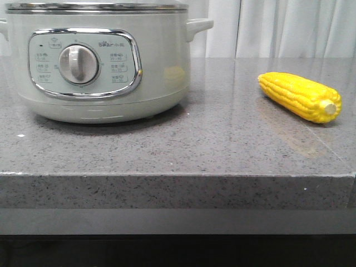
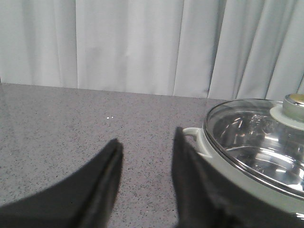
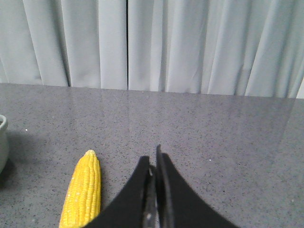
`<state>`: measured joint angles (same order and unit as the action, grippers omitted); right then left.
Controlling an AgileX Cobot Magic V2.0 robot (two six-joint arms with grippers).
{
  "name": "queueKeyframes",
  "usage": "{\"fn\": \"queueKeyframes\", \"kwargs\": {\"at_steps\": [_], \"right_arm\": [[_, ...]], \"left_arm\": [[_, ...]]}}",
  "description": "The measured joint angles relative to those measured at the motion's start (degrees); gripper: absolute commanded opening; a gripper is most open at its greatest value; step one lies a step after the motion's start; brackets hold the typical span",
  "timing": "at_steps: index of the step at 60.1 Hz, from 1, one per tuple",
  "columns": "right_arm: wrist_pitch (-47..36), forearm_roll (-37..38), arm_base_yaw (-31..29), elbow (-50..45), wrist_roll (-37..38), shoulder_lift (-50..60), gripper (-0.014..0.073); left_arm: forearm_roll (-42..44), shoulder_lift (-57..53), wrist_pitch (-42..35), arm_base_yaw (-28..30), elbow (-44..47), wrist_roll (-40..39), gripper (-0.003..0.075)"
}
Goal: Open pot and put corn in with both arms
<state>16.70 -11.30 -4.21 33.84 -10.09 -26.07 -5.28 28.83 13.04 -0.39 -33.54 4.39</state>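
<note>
On counter, yellow corn (image 1: pixel 299 96) w/ pale stub end.

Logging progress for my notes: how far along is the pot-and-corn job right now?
Nothing looks done yet. The glass lid sits on the pot, and the corn lies on the counter to its right. Nothing is in hand: the left claw is open beside the pot, the right claw shut near the corn. Lifting the lid and loading the corn both remain.

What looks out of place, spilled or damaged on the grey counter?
Nothing stands out. The pale green-white round electric pot stands upright with its glass lid seated, and the bright yellow corn cob lies intact beside it, apart.
</note>
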Motion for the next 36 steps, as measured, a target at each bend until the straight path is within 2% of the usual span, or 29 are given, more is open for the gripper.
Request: {"fn": "queueKeyframes", "kwargs": {"at_steps": [3,5,9,13,25,36], "right_arm": [[0.0,0.0,0.0,0.0,0.0,0.0,0.0283],[0.0,0.0,0.0,0.0,0.0,0.0,0.0352],[0.0,0.0,0.0,0.0,0.0,0.0,0.047],[0.0,0.0,0.0,0.0,0.0,0.0,0.0538],[0.0,0.0,0.0,0.0,0.0,0.0,0.0545],[0.0,0.0,0.0,0.0,0.0,0.0,0.0545]], "left_arm": [[0.0,0.0,0.11,0.0,0.0,0.0,0.0606],[0.0,0.0,0.22,0.0,0.0,0.0,0.0632],[0.0,0.0,0.3,0.0,0.0,0.0,0.0633],[0.0,0.0,0.3,0.0,0.0,-0.08,0.0628],[-2.79,1.08,2.14,0.0,-1.15,-0.12,0.0628],[-3.06,10.03,8.56,-3.71,-10.34,0.29,0.0628]]}}
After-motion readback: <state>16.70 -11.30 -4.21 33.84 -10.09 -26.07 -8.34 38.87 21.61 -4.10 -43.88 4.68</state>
